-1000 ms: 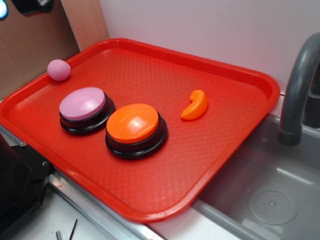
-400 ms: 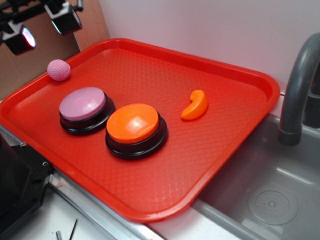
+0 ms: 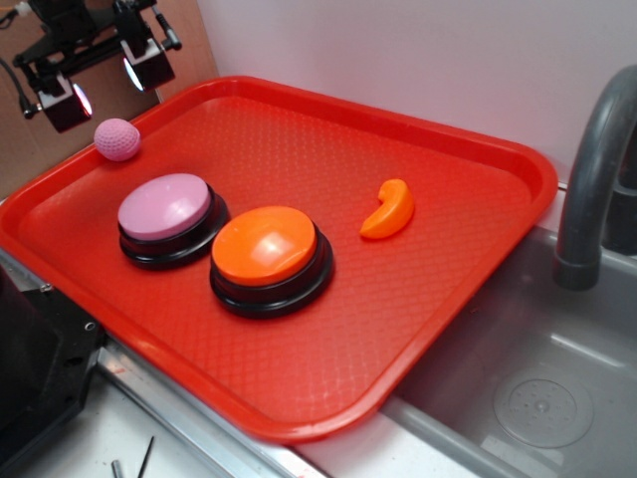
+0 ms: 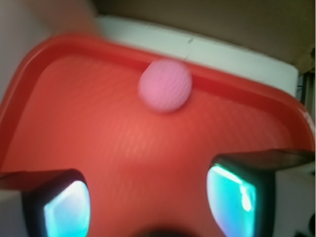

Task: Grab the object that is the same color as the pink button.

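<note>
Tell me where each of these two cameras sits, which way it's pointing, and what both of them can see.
Exterior: sits off the robot, above the tray's near side, looking down across both buttons toward the wall; the gripper shows at top left, jaws apart, above the pink ball.
Wrist: rides on the gripper, looking past its two fingertips at the pink ball against the tray's rim; the picture is blurred.
Shared: the pink ball, the red tray and the fingertips.

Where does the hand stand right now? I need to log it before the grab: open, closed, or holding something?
Hand: open and empty, fingers spread, above the pink ball without touching it.
</note>
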